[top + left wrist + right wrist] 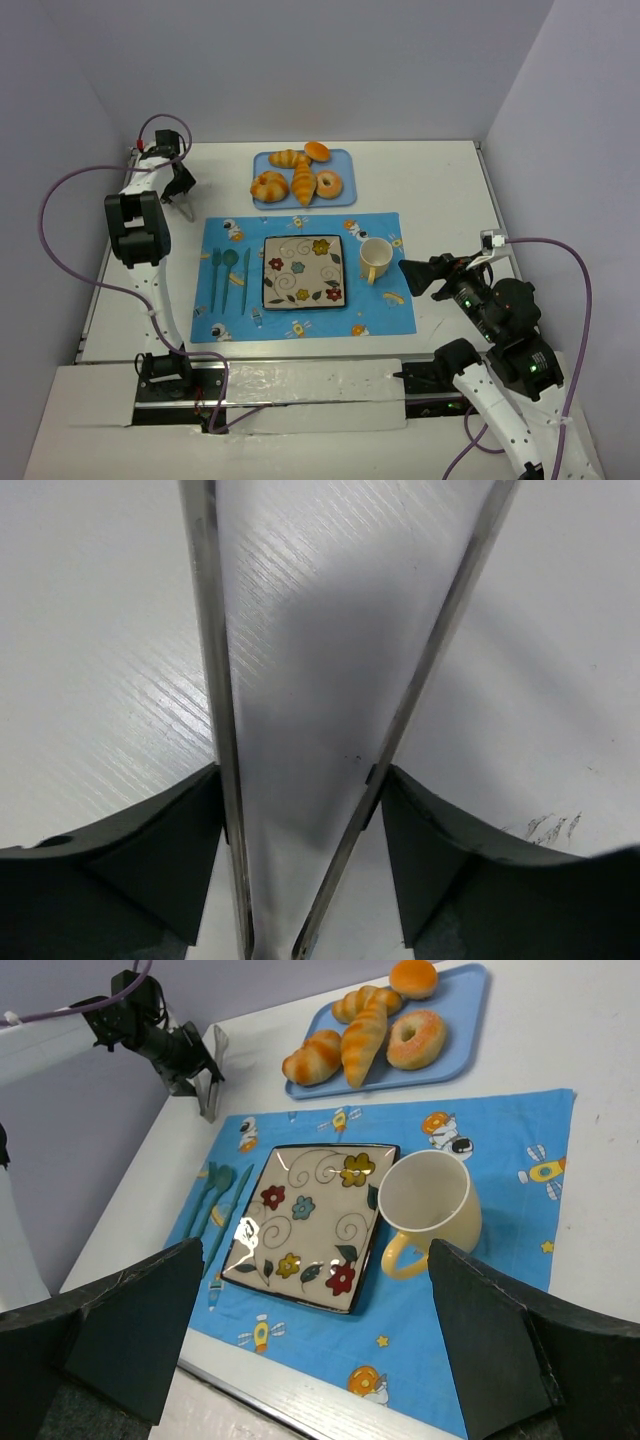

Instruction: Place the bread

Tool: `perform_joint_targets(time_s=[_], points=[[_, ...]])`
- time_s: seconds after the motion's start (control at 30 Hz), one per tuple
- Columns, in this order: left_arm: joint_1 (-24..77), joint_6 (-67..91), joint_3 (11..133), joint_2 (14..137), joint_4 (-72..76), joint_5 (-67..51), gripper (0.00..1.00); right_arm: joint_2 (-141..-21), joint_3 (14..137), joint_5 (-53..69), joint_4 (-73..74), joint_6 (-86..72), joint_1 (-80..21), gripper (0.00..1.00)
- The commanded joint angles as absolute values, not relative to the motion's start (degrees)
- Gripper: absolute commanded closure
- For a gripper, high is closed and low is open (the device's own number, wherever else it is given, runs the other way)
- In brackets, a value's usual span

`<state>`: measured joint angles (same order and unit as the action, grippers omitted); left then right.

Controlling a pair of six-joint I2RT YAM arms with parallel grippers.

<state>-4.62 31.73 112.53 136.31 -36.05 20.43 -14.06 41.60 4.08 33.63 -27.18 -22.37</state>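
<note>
The bread (303, 183), a long tapered golden-orange croissant, lies on the blue tray (342, 157) at the back of the table, among other pastries. It also shows in the right wrist view (364, 1032). My left gripper (184, 203) holds metal tongs over bare white table at the far left, left of the tray; their thin metal arms (212, 680) spread apart over the table. My right gripper (413, 276) is open and empty, raised at the right of the yellow cup (375, 260), with its dark fingers (140, 1320) wide apart, far from the bread.
A floral square plate (304, 271) sits mid-placemat (380, 320), teal cutlery (230, 276) to its left. The tray also holds a round ridged bun (268, 186), a donut (328, 184), a shorter roll (288, 158) and a small round bun (317, 151). Walls close three sides.
</note>
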Motion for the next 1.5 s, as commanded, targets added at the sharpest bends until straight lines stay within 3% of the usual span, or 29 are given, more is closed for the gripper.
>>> perform_joint_targets(time_s=[0.0,0.1,0.3,1.03,1.47], points=[[-5.01,30.94,111.46,138.26,-37.62,18.28,0.34,-13.62,41.84,3.78,31.82,-27.16,-22.94,0.0],[-4.92,31.2,108.91,136.68,-36.22,17.93,0.41,-13.45,41.75,4.04,31.73,-27.33,-22.94,0.0],[-4.75,31.29,105.12,128.86,-33.84,17.93,0.44,-12.83,42.1,4.22,32.34,-27.51,-22.94,0.0],[2.46,32.26,94.83,104.25,-34.54,21.36,0.39,-12.74,43.24,4.92,33.4,-27.6,-22.94,0.0],[18.53,27.51,97.65,96.77,-40.96,19.16,0.37,-12.66,43.86,4.22,34.01,-27.42,-22.85,0.0]])
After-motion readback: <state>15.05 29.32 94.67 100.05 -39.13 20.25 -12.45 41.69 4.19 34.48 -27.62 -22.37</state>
